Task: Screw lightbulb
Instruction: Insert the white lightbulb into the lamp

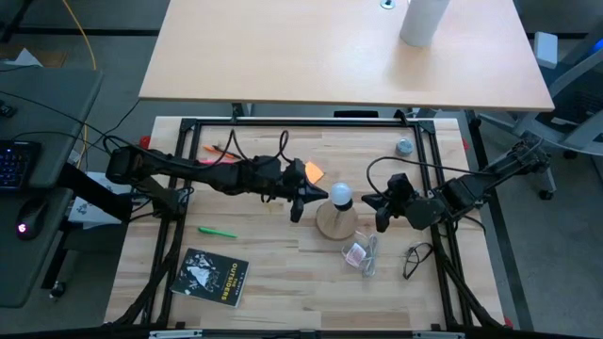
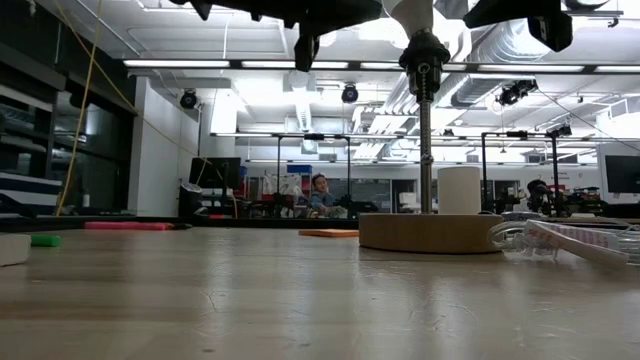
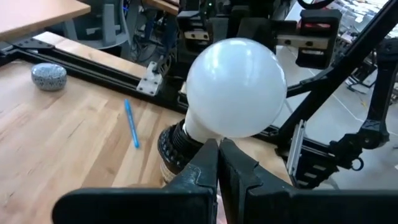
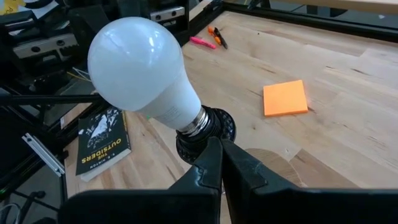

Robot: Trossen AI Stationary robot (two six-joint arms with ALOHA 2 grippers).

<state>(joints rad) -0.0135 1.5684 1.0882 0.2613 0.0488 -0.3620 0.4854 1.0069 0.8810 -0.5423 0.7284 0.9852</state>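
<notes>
The white frosted lightbulb (image 1: 340,196) sits upright with its base in the black socket (image 4: 208,130). The socket tops a thin rod (image 2: 425,150) on the tan round wooden disc (image 2: 430,232). My left gripper (image 1: 320,196) is shut and level, its fingertips right at the bulb's left side; in the left wrist view the bulb (image 3: 235,87) fills the frame just past that gripper (image 3: 217,149). My right gripper (image 1: 372,202) is shut, a short way to the bulb's right, and points at the socket (image 4: 219,146). My left gripper has its shut fingertips (image 3: 208,155) at the lower part of the lightbulb's globe (image 3: 211,127), coming level from the table's left. Whether they touch the globe I cannot tell.
An orange square note (image 1: 312,172) lies behind the left gripper. A black book (image 1: 214,276) and a green marker (image 1: 217,231) lie near left. A see-through packet (image 1: 356,252) and glasses (image 1: 415,259) lie near right. A grey stone (image 1: 404,147) sits far right.
</notes>
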